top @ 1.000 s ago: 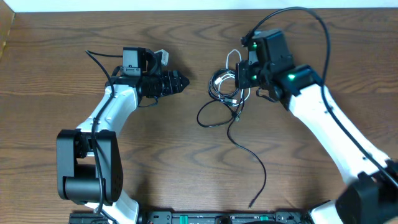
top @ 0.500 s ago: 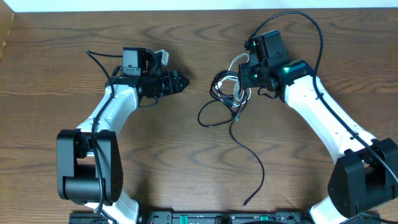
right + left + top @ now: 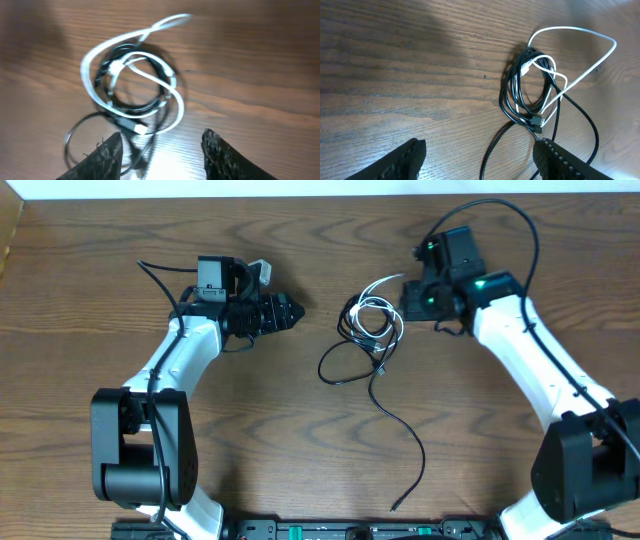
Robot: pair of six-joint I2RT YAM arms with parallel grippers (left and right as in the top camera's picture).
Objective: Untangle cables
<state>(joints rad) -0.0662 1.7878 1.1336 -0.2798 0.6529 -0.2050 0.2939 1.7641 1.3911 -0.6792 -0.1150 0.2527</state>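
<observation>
A dark brown wood-grain table (image 3: 300,440) is filling the overhead view, its grain running side to side. A pale strip (image 3: 200,188) is showing beyond the table's far edge. Light is glancing off the wood as a sheen (image 3: 235,120) in the right wrist view, while a shadow (image 3: 385,35) is lying across it in the left.

No legible text or labels, though one view is blurred.

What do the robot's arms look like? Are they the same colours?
Yes. The left arm and right arm are white tubes with black joints. A black wire loops over the right one, where green lights glow. The left gripper and right gripper are black, with bumpy-edged fingers.
</observation>
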